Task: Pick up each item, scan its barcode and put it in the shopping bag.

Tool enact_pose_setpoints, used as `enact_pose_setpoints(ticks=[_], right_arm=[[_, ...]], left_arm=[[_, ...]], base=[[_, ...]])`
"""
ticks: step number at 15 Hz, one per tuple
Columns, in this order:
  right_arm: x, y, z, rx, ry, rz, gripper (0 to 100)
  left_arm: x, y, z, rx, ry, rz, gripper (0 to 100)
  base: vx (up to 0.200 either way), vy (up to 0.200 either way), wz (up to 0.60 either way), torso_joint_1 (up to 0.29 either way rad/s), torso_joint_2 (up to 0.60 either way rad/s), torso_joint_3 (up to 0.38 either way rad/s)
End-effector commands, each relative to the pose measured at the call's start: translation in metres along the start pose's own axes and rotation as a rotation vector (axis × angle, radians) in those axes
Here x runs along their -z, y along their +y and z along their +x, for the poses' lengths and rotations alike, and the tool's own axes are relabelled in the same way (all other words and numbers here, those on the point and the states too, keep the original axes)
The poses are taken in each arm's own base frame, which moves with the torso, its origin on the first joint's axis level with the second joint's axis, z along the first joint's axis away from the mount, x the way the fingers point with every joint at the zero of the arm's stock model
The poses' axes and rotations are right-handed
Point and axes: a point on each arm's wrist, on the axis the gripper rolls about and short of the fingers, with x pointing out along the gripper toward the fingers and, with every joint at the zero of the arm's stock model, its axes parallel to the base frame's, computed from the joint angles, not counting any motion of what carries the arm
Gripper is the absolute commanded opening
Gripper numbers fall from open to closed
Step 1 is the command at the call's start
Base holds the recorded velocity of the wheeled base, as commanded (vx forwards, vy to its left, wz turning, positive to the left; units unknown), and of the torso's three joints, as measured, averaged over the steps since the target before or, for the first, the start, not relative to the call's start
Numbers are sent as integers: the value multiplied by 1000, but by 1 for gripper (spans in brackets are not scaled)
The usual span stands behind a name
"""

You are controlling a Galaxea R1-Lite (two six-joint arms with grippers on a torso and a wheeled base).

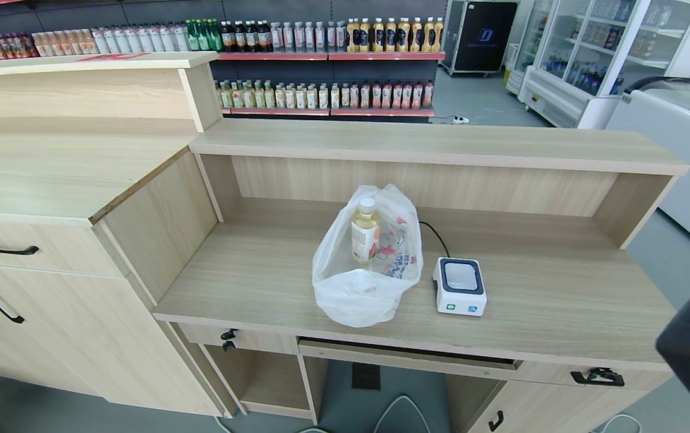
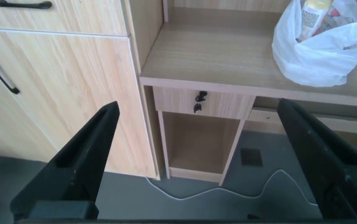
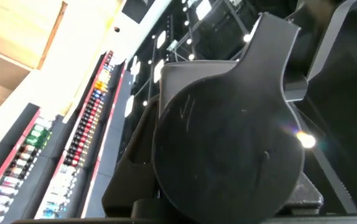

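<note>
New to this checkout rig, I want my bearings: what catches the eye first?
On the wooden counter sits a white shopping bag with a yellowish drink bottle upright inside. Beside it, on the robot's right, lies a small white scanner trailing a black cable.

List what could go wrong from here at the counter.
The bottle stands upright in the limp shopping bag; a nudge could topple it.
The bag sits close to the scanner and its cable; tugging it may drag them.
The left gripper hangs open in front of the counter; reaching in too low, it might hit the edge.
</note>
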Motion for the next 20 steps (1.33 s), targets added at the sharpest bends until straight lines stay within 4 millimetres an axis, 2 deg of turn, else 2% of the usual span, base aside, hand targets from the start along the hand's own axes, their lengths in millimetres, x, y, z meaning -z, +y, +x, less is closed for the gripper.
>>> enact_pose_setpoints(ticks=[1,4,8,10,11,12,14,15,16,20], right_arm=[[1,2,3,-1,-11,10,0],[2,2,0,-25,17,55,0],[25,33,-21,-251,353,697,0],[33,44,-43,-300,731,1022,0],[36,49,-50,-299,867,1108,0],[39,55,-62,-226,1186,1289,0],[43,70,-75,-121,1654,1367,0],[42,78,-77,-90,1782,1396,0],[37,91,-79,-26,1965,1499,0],[33,108,-78,84,2105,1621,0]], left_arm=[[0,0,0,-1,0,0,100],[0,0,0,-1,0,0,100],[0,0,0,-1,0,0,100],[0,0,0,-1,0,0,100],[0,0,0,-1,0,1,100],[0,0,0,-1,0,0,100],[0,0,0,-1,0,0,100],[0,0,0,-1,0,0,100],[0,0,0,-1,0,0,100],[0,0,0,-1,0,0,100]], base=[[0,0,0,0,0,0],[0,0,0,0,0,0],[0,0,0,0,0,0],[0,0,0,0,0,0],[0,0,0,0,0,0],[0,0,0,0,0,0],[0,0,0,0,0,0],[0,0,0,0,0,0],[0,0,0,0,0,0],[0,0,0,0,0,0]])
